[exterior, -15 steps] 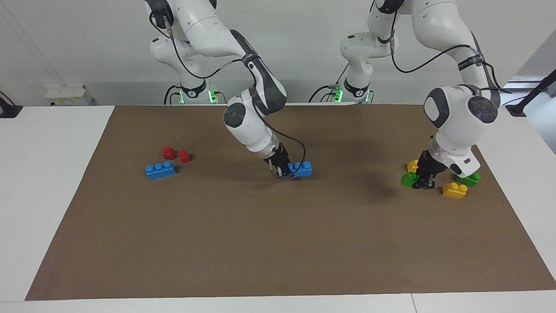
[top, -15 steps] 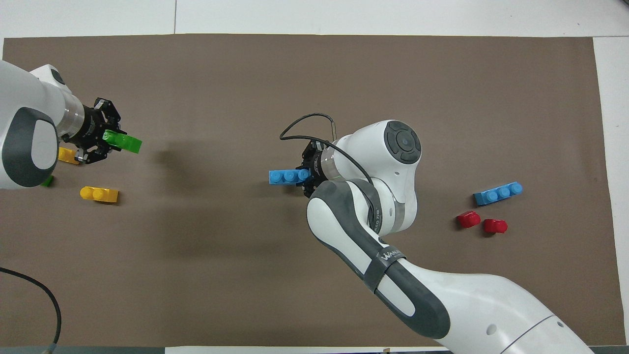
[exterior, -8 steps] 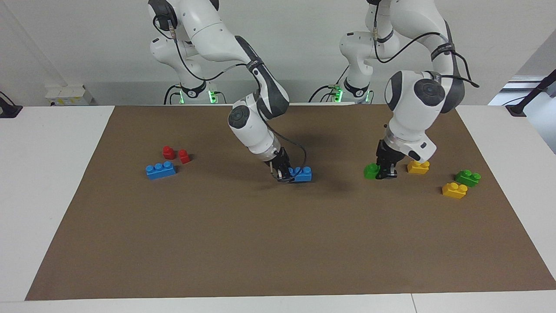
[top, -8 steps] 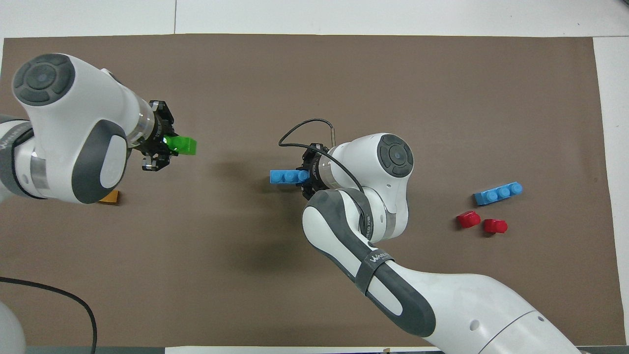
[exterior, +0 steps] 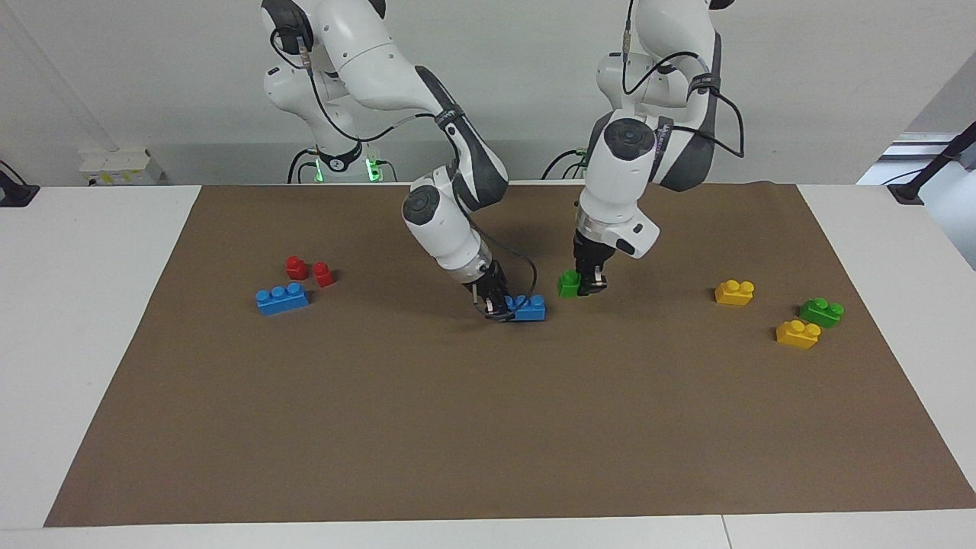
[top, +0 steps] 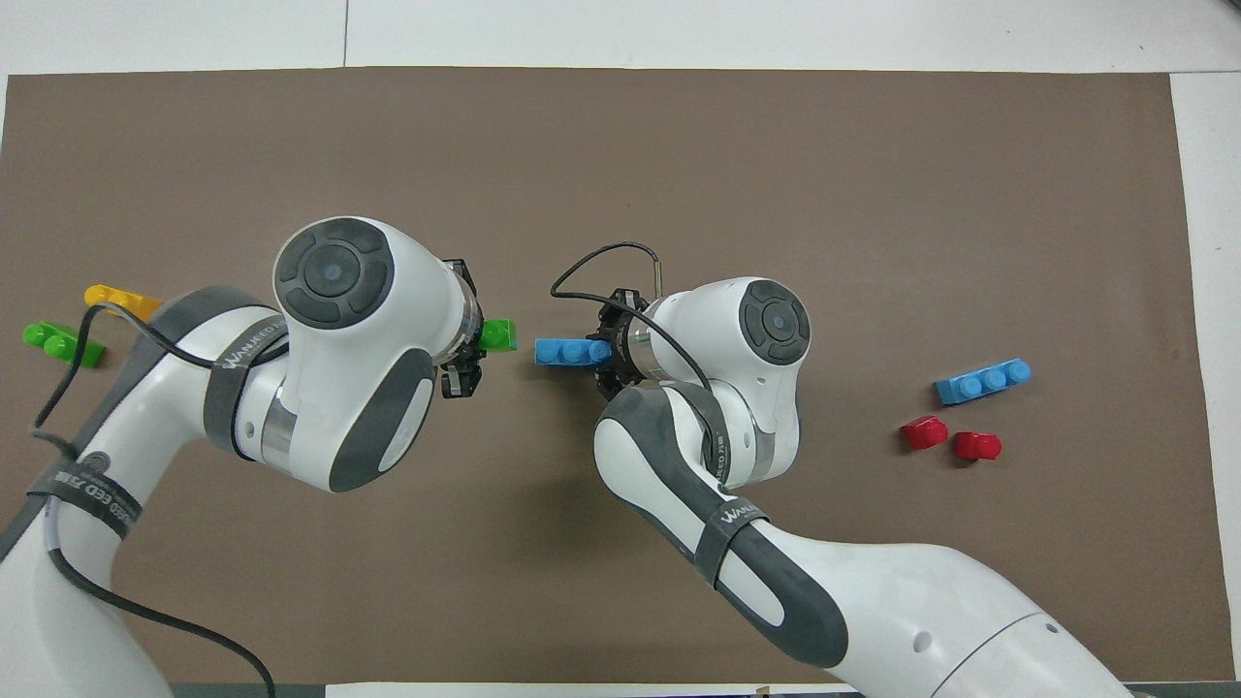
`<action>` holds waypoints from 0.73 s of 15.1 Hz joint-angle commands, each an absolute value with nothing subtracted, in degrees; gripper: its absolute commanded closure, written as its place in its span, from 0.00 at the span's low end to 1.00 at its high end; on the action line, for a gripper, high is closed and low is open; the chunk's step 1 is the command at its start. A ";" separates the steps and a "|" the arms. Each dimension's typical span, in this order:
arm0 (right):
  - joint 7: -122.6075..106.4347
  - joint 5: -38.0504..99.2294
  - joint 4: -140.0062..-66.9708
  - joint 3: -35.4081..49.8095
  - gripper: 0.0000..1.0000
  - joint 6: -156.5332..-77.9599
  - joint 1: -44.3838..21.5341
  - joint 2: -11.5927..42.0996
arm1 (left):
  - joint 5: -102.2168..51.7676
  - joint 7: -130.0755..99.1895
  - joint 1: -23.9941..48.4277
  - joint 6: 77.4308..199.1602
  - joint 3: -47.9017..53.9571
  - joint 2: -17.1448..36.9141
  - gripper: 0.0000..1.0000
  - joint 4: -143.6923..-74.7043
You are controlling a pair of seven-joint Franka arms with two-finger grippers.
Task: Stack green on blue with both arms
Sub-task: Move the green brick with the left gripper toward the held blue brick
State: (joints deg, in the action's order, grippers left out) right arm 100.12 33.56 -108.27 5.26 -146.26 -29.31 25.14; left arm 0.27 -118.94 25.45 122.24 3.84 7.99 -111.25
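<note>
Left gripper: clenched on the green brick; raised above the brown mat near mid-table, just beside the held blue brick, toward the left arm's end of it.
Green brick, held: short, seen end-on in the facing view; juts from the left gripper toward the blue brick; a narrow gap between the two in the overhead view, not touching.
Right gripper: grasping one end of the held blue brick, at mid-table, low at the mat; arm slanted down to it.
Blue brick, held: three studs up, level; free end points toward the left gripper; whether resting on the mat or just clear of it, cannot tell.
Second blue brick: flat on the mat toward the right arm's end of the table, well apart from both grippers.
Red pieces: two, side by side, just beside the second blue brick and nearer to the robots.
Second green brick: on the mat toward the left arm's end, studs up.
Yellow bricks: two on the mat toward the left arm's end; one just beside the second green brick, farther from the robots; the other between that pair and the left gripper.
Mat: brown sheet covering most of the white table.
</note>
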 commanded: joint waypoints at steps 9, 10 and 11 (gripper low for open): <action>107.92 27.78 -109.95 4.48 1.00 -147.13 -30.85 24.96 | 4.48 -128.76 31.99 131.66 2.72 8.00 1.00 -116.72; 107.93 27.43 -110.04 4.48 1.00 -147.13 -30.85 24.96 | 4.57 -128.76 31.99 131.92 2.64 8.52 1.00 -116.72; 107.93 27.42 -110.04 4.48 1.00 -147.13 -30.76 24.96 | 4.83 -128.93 32.17 132.01 2.72 8.70 1.00 -116.72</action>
